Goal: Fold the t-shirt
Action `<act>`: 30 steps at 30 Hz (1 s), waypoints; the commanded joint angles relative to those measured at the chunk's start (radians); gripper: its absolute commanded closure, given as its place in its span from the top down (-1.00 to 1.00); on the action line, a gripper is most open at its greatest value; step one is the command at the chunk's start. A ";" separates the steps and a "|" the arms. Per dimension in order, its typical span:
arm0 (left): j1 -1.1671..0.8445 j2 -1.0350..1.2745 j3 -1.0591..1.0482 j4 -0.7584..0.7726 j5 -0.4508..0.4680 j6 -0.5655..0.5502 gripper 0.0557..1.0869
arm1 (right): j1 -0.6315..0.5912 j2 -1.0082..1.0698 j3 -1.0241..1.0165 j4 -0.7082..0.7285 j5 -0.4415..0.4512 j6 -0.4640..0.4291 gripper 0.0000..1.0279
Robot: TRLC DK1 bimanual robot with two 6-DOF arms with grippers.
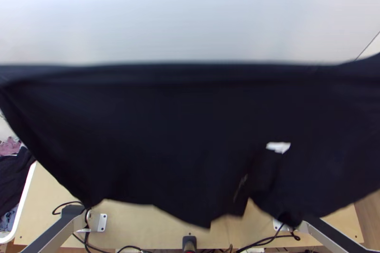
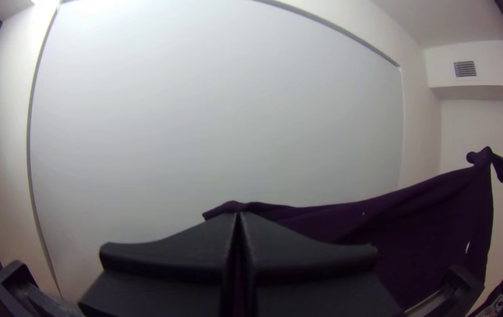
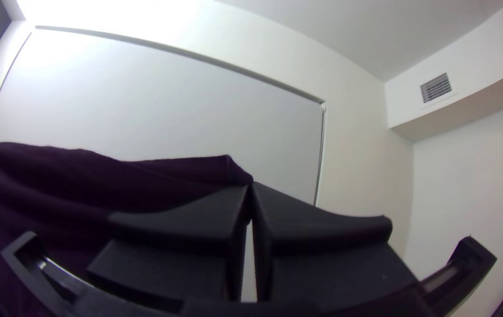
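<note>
The shirt (image 1: 180, 129) hangs between left jaws and right jaws, each pinching near one end of its long upper edge.

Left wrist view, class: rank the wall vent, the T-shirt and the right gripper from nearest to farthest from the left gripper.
1. T-shirt, pinched in the left gripper.
2. Right gripper, at the T-shirt's other held end.
3. Wall vent, high up, beyond both.
</note>
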 commanded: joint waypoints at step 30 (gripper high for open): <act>-0.061 0.219 -0.973 0.565 -0.043 -0.261 -0.93 | -0.123 0.498 -0.877 0.457 -0.279 0.563 -0.95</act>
